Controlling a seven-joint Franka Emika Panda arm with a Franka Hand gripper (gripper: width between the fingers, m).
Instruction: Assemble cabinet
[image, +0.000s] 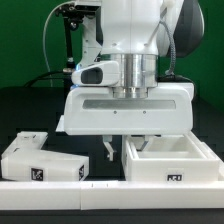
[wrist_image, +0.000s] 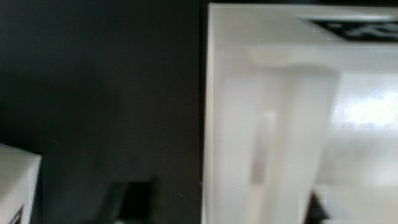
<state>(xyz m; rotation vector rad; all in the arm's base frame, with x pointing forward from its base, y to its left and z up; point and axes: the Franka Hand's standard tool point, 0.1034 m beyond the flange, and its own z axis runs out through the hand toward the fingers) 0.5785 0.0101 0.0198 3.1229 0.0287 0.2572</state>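
Observation:
The cabinet (image: 170, 160), a large white open-topped box, stands on the black table at the exterior view's right. My gripper (image: 118, 150) hangs straight down over the box's left wall. In the wrist view that white wall (wrist_image: 267, 120) runs between my gripper's (wrist_image: 258, 205) two black fingers. One fingertip (wrist_image: 160, 205) stands outside the wall, the other inside it. Matching white panels (image: 40, 162) with black-and-white tags lie at the exterior view's left, apart from the box.
A long white bar (image: 110, 205) runs along the front edge of the exterior view. The arm's wide white body (image: 125, 105) hangs over the middle of the table. A black stand (image: 66, 40) rises at the back left.

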